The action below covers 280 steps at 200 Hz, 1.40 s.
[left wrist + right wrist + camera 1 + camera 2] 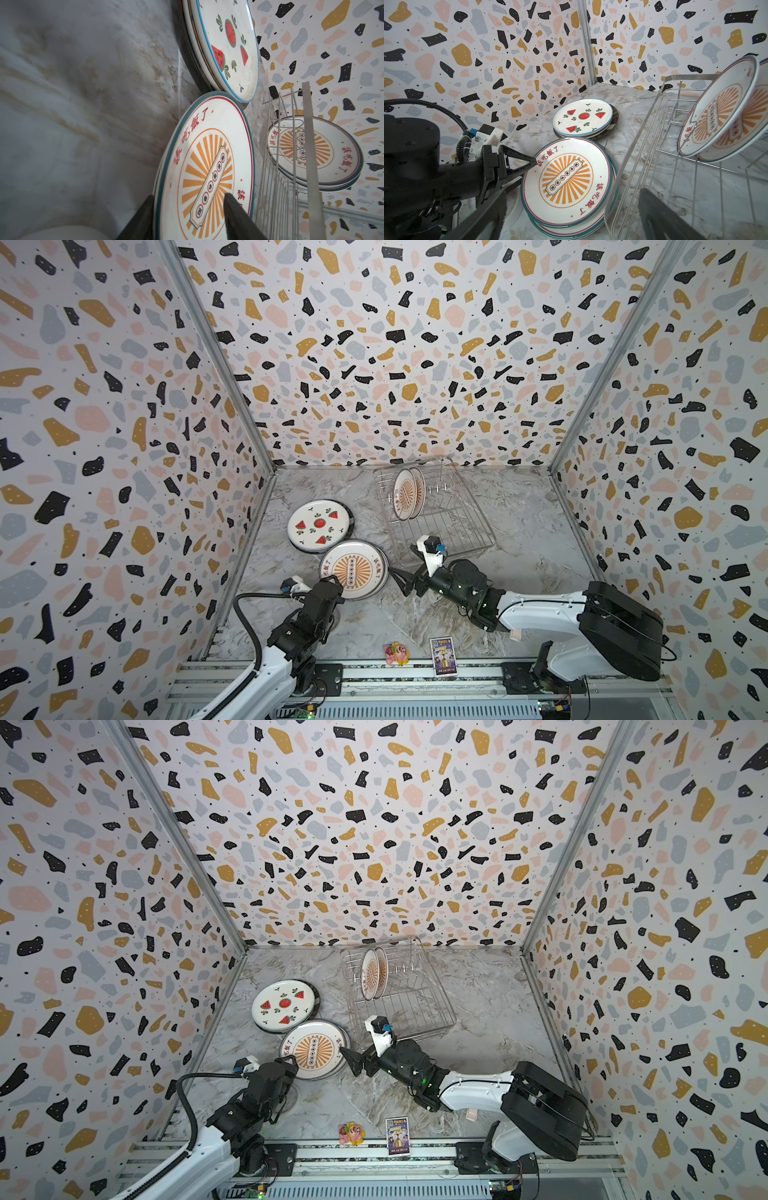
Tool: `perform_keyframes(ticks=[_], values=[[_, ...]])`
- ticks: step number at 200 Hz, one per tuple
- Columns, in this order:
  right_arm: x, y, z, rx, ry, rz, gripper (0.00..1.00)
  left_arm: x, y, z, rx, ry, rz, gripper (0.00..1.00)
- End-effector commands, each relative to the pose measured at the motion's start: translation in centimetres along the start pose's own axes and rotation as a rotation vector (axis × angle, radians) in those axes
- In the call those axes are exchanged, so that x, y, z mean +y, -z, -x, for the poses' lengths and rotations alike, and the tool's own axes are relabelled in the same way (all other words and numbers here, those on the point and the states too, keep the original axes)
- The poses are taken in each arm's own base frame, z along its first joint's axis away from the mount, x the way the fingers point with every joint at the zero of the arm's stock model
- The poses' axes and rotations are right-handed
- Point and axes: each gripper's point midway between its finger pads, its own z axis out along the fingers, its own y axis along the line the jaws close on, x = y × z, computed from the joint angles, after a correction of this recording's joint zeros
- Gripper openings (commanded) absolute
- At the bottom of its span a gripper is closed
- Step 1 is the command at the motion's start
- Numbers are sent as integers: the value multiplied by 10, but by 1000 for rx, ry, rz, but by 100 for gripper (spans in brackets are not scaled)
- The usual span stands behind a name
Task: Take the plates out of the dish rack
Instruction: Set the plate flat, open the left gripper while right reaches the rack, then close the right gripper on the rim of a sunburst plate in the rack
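Marble worktop (519, 531): two sunburst plates (409, 493) stand at the far end of the dish rack (457, 526). Left claw (190, 196) is open astride the rim of the stacked plate (353, 570) beside the rack; right claw (349, 1061) is wide open and empty at its near corner. Best: left should back out level, and right should lift the nearer standing plate straight up.

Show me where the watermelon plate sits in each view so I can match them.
Top view: watermelon plate tops a stack left of the dish rack.
Top view: watermelon plate, same spot.
Left wrist: watermelon plate just beyond the flat sunburst plate.
Right wrist: watermelon plate beyond that same plate.
Shared landmark: the flat sunburst plate beside it.
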Motion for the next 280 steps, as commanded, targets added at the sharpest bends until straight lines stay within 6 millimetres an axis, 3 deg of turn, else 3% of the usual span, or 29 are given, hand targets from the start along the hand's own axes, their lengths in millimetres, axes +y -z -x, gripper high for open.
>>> perform_keyframes(ticks=[1, 31, 53, 91, 112, 122, 125, 145, 169, 198, 212, 238, 259, 280], values=[[3, -5, 12, -27, 9, -4, 99, -22, 7, 15, -64, -24, -38, 67], [3, -7, 12, -25, 11, -5, 99, -29, 14, 27, -123, -46, -49, 74], [2, -7, 10, -20, 11, -8, 99, -28, 13, 28, -133, -32, -65, 68], [1, -8, 9, -17, 13, -12, 99, -30, 12, 26, -126, -47, -55, 70], [3, -10, 13, -11, 29, -12, 99, -50, 17, 32, -147, -63, -141, 78], [1, -12, 16, -2, 45, -26, 99, -62, 21, 34, -159, -55, -209, 89], [-1, -13, 17, 2, 49, -37, 99, -65, 22, 35, -163, -50, -223, 97], [-17, -17, 20, 60, 63, -115, 99, -87, 31, 39, -180, -62, -323, 100], [-31, -21, 37, 70, 68, -69, 99, -120, 44, 40, -172, -108, -453, 100], [-70, -32, 60, 92, 50, -191, 99, -178, 84, 29, -164, -217, -814, 99], [-86, -34, 70, 85, 66, -272, 99, -195, 103, 16, -140, -298, -962, 100], [-118, -40, 88, 91, 37, -328, 99, -216, 113, 3, -117, -415, -1035, 100], [-141, -51, 98, 118, 10, -313, 100, -221, 119, 0, -149, -451, -1094, 100], [-162, -69, 101, 176, -4, -314, 92, -225, 118, -8, -156, -524, -1121, 100]])
